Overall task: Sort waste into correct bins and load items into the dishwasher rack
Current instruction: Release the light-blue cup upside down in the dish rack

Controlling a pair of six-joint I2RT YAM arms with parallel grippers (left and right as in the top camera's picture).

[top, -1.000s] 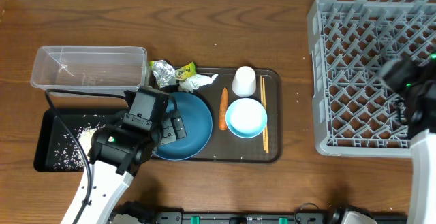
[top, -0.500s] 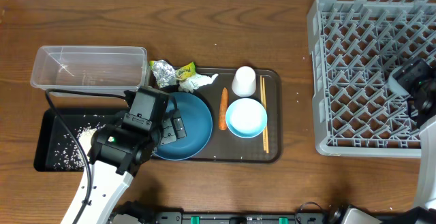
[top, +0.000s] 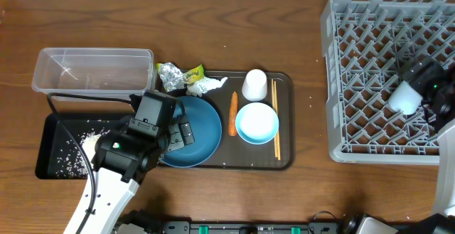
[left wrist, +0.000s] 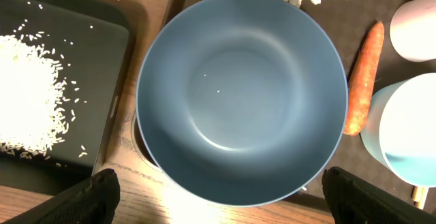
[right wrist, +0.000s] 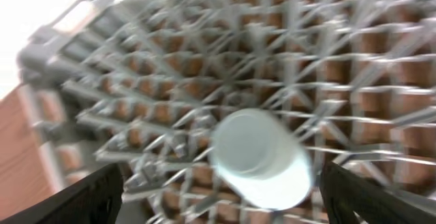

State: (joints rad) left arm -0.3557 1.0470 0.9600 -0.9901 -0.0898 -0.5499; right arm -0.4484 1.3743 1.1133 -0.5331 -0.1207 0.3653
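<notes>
Cup (right wrist: 262,159) is sitting, seemingly base-up to drain, among pegs of the grey rack (top: 341,70). Your right end effector (right wrist: 228,197) is hanging spread over it, and your left end effector (left wrist: 225,197) is hovering spread over the dark-blue bowl (left wrist: 242,94).

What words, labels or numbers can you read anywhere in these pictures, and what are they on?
On the crumpled silver and yellow-green wrapper: some dark print on the yellow-green part, too small to read.
Nothing else in any view shows words, numbers or signs.
</notes>
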